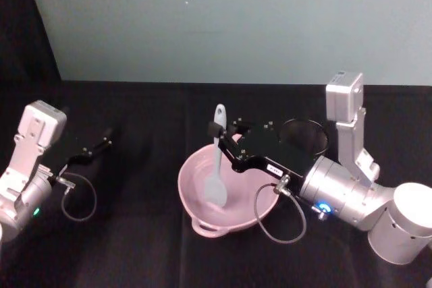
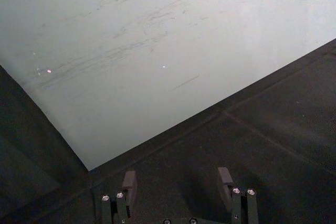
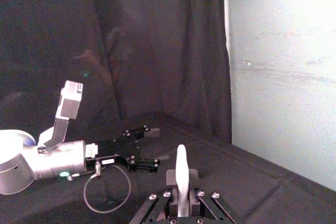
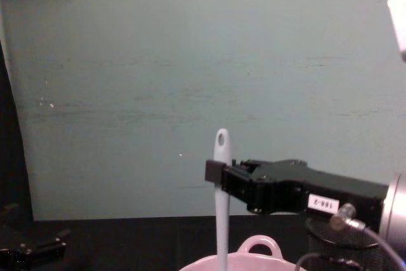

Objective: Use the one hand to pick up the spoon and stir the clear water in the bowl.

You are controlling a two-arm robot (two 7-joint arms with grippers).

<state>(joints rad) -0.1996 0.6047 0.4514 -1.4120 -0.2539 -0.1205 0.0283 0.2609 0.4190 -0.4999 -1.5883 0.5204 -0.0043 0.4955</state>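
right gripper [image 1: 220, 131] clamped on spoon [image 1: 217, 173] handle, just below its hole end. spoon upright, flat head down inside bowl [image 1: 192, 187]; head touching the water or not: cannot tell. bowl at middle of desk [image 1: 135, 247], loop handle toward front edge. mesh cup [image 1: 305, 134] behind the right gripper's body. left gripper [image 1: 106, 137] fingers apart, empty, near left edge.
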